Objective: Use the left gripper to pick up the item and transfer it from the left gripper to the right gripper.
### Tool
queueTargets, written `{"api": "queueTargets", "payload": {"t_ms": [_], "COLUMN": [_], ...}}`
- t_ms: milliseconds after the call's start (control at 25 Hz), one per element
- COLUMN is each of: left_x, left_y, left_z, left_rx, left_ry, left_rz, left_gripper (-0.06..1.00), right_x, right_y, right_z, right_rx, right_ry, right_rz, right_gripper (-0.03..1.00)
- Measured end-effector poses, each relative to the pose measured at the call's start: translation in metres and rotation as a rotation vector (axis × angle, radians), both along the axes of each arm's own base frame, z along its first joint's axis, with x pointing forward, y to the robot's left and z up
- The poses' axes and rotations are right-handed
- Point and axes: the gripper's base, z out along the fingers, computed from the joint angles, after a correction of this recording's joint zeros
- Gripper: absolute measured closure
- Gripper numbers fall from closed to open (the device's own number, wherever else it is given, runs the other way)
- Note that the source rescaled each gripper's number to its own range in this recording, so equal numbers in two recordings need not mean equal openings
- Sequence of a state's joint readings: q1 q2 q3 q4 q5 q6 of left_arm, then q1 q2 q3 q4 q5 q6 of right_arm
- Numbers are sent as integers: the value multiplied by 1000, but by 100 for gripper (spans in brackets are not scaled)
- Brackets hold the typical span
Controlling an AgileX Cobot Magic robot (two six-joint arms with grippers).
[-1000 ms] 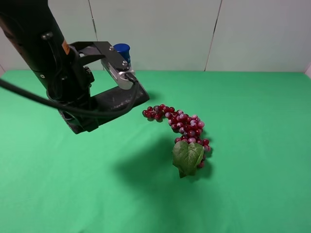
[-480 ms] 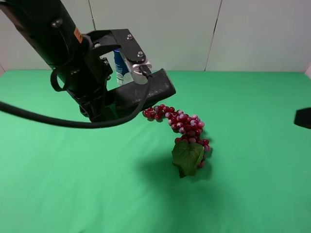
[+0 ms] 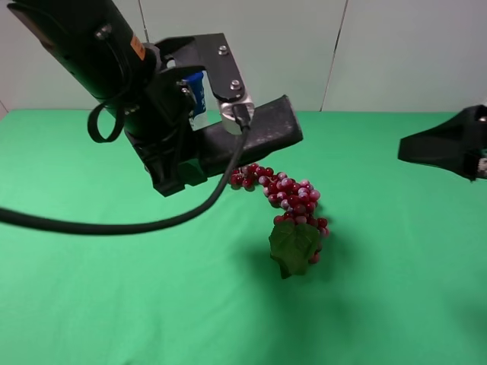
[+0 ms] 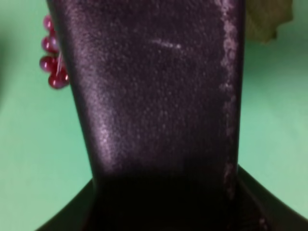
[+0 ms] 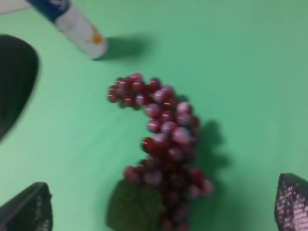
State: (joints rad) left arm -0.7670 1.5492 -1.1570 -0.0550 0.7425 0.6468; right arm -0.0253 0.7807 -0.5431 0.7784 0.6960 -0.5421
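Fingers [image 5: 30, 211] of the right gripper [image 3: 411, 147] are standing wide apart and gripping nothing, and that arm is hovering at the right side, well apart from the item [image 3: 268, 131]. The left gripper [image 3: 199, 156] is holding the black item by one end in the air above the green table [image 3: 91, 289], over the red grape bunch [image 3: 285, 194]. The item is filling the left wrist view, so the clamp itself is hidden; it is probably firm. A blue-capped bottle [image 5: 72, 24] is showing beyond the grapes.

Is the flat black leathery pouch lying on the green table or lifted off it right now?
Lifted off. The left gripper holds the black pouch in the air above the red grape bunch.
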Motion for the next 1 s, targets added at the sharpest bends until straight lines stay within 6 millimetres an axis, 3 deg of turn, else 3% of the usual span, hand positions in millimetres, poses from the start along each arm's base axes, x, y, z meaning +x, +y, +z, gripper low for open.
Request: {"api": "queueTargets", "payload": {"t_ms": [480,1000], "left_x": [-4,-3], "left_y": [-44,-52], "left_z": [-28,-30], "left_rx": [35,-21], "left_ry": [51,34], "left_rz": [-134,-191], "left_gripper": [91,92], "right_x": [38,69], "right_y": [13,26], "right_z": [-20,-39], "right_rx": [86,207], "right_ry": [24,127], "right_rz": [160,348], "right_gripper": [-3,-3]}}
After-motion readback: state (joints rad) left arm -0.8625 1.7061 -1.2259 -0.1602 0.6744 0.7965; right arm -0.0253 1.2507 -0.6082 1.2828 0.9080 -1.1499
